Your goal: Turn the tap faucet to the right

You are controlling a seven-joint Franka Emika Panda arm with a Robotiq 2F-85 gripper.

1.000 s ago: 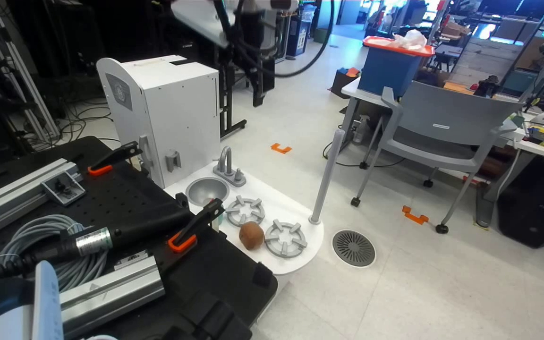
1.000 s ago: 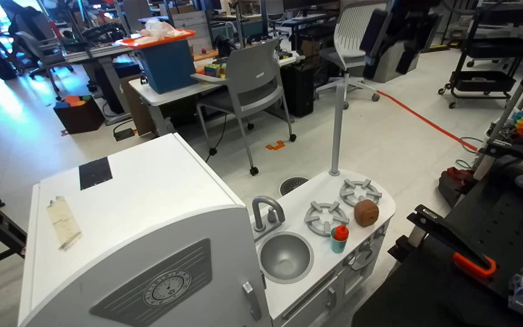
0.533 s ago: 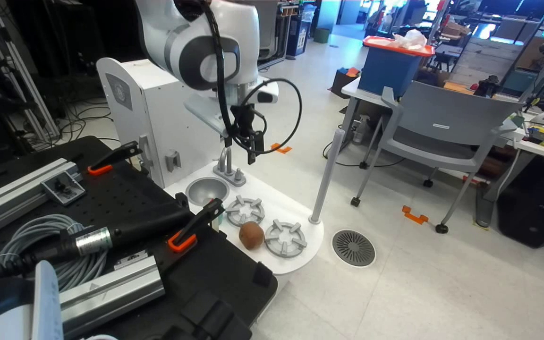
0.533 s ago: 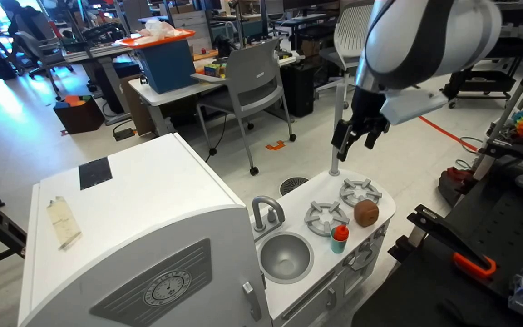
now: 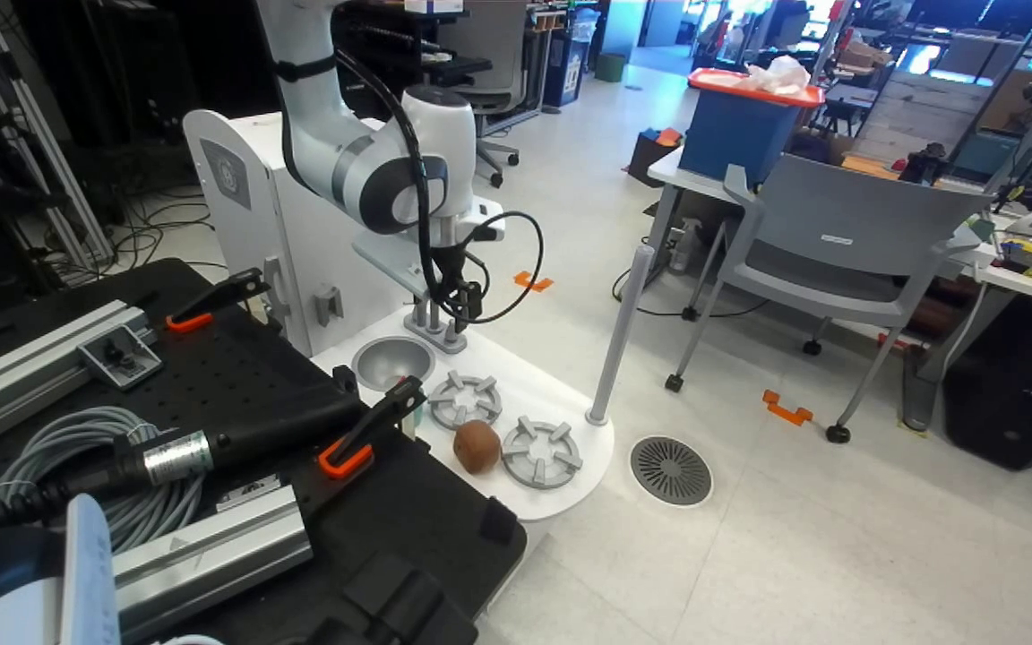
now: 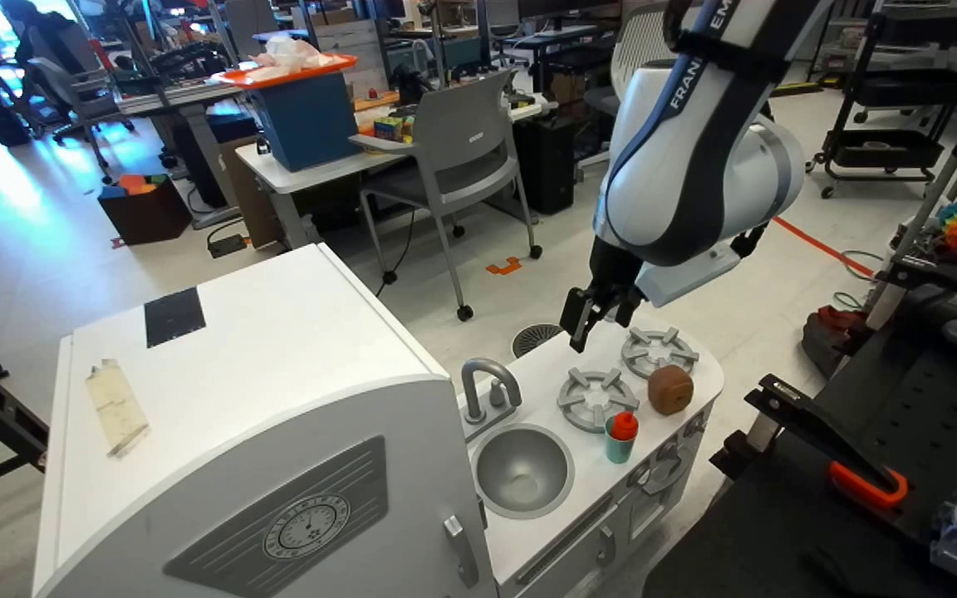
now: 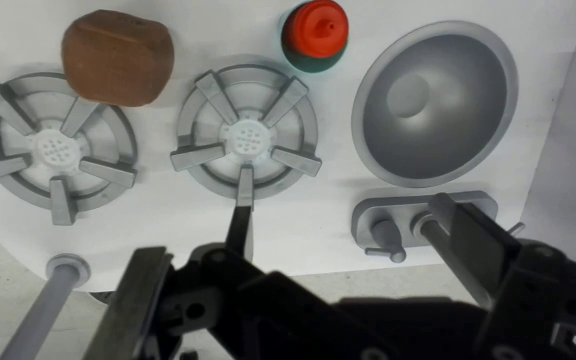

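Note:
The tap faucet (image 6: 472, 395) is silver-grey, with an upright pipe, an arched spout and a small handle on its base plate. It stands behind the sink bowl (image 6: 523, 472). In the wrist view, the tap's pipe (image 7: 450, 256) and spout are partly covered by one finger. My gripper (image 7: 355, 220) is open and empty, its fingers wide apart. In an exterior view the gripper (image 6: 600, 328) hangs above the counter, beside the tap on the burner side. In an exterior view the gripper (image 5: 473, 309) hides part of the tap (image 5: 433, 336). Whether a finger touches it, I cannot tell.
A tall white box (image 6: 238, 332) stands beside the sink. Two burners (image 7: 248, 137) (image 7: 57, 150), a brown block (image 7: 118, 57) and a red-topped bottle in a teal cup (image 7: 318, 30) are on the counter. A grey post (image 5: 621, 336) rises at the counter's far end.
The arm has come down into the scene. The gripper has moved from high up to low over the counter near the tap. The tap and counter items have not visibly moved.

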